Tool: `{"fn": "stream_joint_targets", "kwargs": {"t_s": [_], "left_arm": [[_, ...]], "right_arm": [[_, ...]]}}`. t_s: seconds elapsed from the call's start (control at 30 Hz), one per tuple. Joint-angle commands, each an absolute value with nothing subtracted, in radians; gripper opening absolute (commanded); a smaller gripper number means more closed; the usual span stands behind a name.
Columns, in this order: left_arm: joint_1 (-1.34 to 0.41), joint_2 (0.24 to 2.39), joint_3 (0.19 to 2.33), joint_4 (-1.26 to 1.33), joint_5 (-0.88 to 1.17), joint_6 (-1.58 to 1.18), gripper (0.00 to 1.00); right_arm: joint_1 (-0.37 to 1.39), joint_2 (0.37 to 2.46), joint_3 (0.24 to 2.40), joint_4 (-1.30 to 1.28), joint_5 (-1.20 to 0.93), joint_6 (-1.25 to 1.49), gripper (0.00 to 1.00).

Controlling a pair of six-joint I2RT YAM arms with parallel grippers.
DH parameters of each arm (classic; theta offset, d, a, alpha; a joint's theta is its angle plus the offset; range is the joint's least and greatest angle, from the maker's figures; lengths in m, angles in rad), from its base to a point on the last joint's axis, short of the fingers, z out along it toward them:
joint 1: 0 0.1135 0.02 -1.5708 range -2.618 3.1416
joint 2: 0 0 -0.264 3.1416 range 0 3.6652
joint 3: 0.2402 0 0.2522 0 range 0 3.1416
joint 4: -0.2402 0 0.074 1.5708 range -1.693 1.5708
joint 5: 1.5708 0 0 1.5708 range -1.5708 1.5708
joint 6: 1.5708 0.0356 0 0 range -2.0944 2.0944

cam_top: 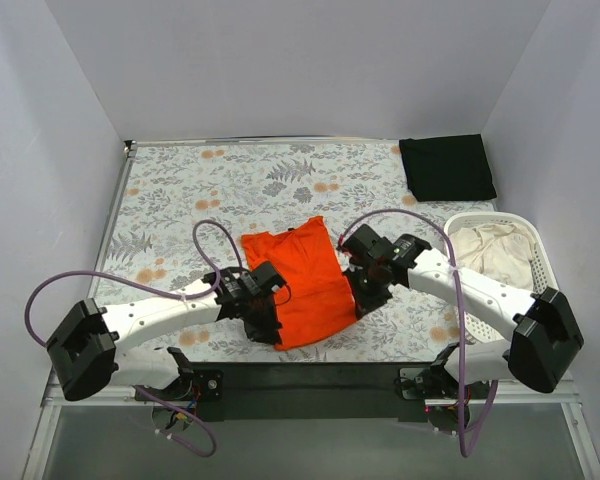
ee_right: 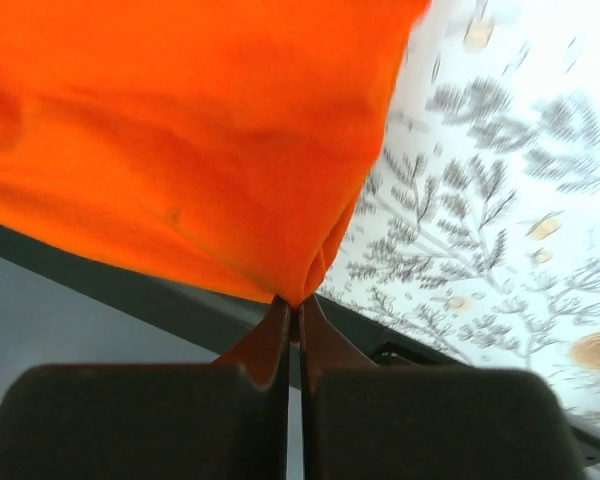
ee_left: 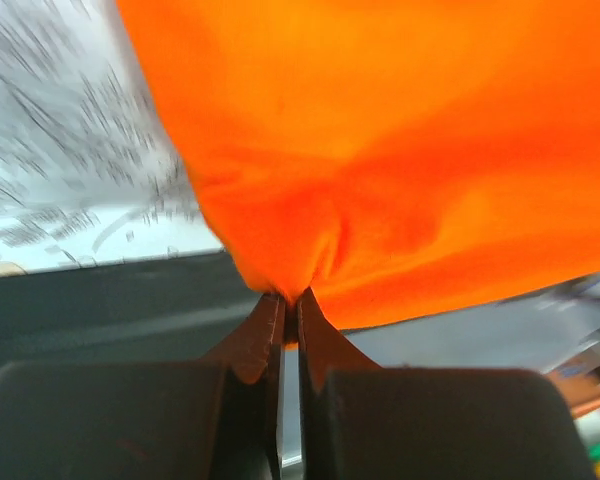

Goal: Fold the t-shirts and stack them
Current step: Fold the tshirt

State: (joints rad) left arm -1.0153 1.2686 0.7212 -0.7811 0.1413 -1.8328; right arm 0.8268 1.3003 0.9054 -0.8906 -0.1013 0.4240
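"What sort of place is it?"

"A robotics lab test cell. Plain white panels point(cam_top: 280, 60) wall in the bench point(cam_top: 117, 212) on three sides, a leaf-print cloth point(cam_top: 180, 190) covers it, and a cabled left arm point(cam_top: 155, 315) and right arm point(cam_top: 480, 290) are bolted at its near edge."

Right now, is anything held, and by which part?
Both hold the orange t-shirt: left gripper and right gripper each pinch a near corner between their fingers.

On my feed the table point(cam_top: 180, 190) wears a grey leaf-and-flower print with orange blooms. The orange t-shirt point(cam_top: 305, 275) lies at its centre, spreading toward 6 o'clock. A folded black t-shirt point(cam_top: 447, 168) lies flat at 2 o'clock. A white slatted basket point(cam_top: 540, 262) stands at 3 o'clock, with pale cloth point(cam_top: 490, 245) inside.
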Motion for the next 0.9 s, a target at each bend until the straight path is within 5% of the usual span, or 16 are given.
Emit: {"fn": "stream_joint_targets", "kwargs": {"t_s": [0.0, 0.47, 0.87], "left_arm": [[-0.916, 1.206, 0.817, -0.859, 0.058, -1.804, 0.00], [-0.621, 1.264, 0.971, -0.764, -0.080, -1.609, 0.00], [-0.486, 1.405, 1.051, -0.629, -0.112, -1.496, 0.00]], "right_arm": [[0.821, 1.336, 1.066, -0.936, -0.005, 0.365, 0.01], [0.756, 1.623, 1.598, -0.933, 0.078, 0.183, 0.01], [0.673, 1.790, 1.746, -0.899, 0.038, 0.144, 0.01]]}}
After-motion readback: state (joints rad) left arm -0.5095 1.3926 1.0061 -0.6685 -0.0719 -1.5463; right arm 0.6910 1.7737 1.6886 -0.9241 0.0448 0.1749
